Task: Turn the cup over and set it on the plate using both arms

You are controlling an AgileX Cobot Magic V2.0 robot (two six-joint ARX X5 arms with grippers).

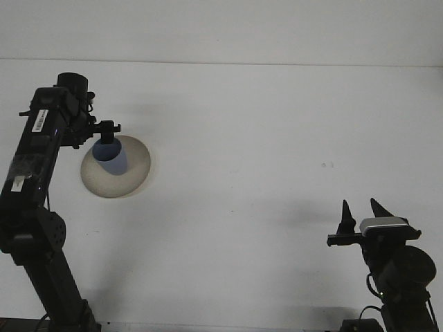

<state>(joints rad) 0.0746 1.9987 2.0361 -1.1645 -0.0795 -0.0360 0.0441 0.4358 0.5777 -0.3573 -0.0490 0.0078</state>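
Fingers partly hide cup on plate.

The left claw is hiding the cup's far rim; the plate's left edge is in plain view.

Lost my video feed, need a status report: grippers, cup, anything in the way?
Left gripper over the round beige plate, at the small blue cup. Cup on plate. Right gripper open, idle, far right. Nothing in the way.
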